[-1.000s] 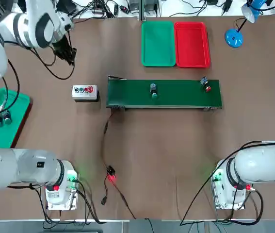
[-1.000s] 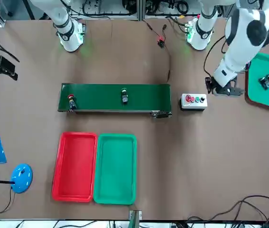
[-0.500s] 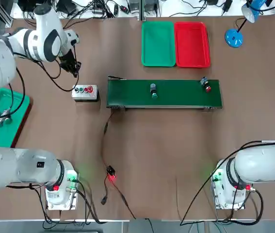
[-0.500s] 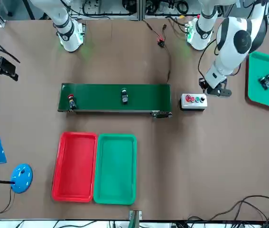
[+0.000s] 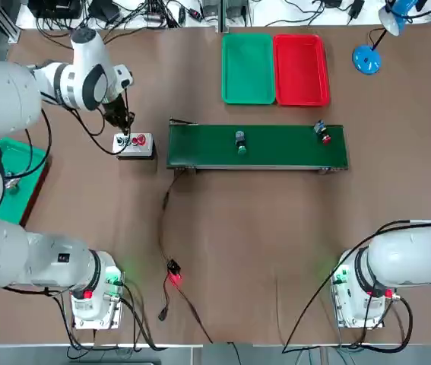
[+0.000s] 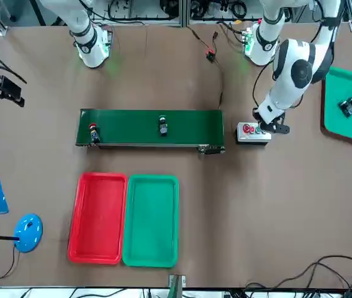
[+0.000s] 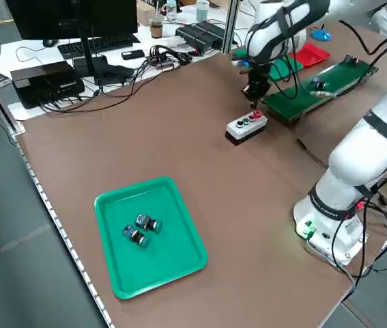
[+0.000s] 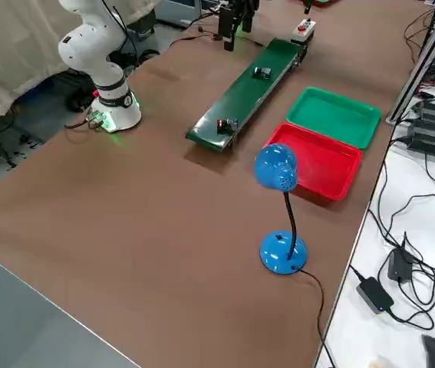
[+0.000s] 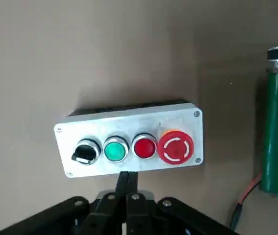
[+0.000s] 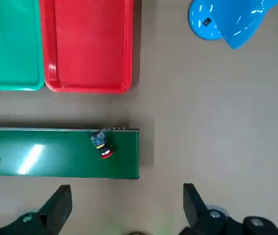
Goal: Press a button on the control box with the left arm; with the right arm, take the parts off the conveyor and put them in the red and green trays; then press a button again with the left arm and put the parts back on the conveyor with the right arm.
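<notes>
The left gripper has its two fingers pressed tight together and holds nothing; it hangs right over the control box, near the green button. The right gripper is spread wide and empty, high above the conveyor, where two parts lie.

Grey ctrl box beside conveyor, 2 parts on belt

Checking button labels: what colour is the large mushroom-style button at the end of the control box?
Red, on an orange-yellow collar; the left wrist view shows it best.
</notes>
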You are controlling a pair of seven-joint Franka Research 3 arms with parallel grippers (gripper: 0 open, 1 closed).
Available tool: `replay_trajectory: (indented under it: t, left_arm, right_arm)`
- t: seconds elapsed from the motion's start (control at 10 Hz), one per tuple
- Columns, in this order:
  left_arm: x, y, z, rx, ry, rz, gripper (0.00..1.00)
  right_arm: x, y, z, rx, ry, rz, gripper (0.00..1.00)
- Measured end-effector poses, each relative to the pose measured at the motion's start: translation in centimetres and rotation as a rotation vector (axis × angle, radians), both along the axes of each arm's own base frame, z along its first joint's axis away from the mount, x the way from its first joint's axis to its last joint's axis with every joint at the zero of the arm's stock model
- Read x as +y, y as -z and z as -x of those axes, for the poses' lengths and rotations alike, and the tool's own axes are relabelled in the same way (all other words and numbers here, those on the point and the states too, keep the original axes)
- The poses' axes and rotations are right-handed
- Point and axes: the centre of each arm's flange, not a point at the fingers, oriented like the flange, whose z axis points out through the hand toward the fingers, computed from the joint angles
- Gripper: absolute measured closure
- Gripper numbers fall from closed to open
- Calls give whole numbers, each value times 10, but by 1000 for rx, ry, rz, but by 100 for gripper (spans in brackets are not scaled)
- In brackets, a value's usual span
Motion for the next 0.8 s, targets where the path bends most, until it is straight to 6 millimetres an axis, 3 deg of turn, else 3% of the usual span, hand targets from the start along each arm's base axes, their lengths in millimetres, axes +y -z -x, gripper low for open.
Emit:
replay_trajectory:
  t: [0.5, 0.8]
  left_arm:
    - [-1, 27, 5, 47, 13, -1, 99]
    - [-4, 31, 5, 46, 19, 1, 99]
  right_arm:
    - [0, 0, 0, 0, 0, 0, 0]
    - [0, 0, 0, 0, -1, 0, 0]
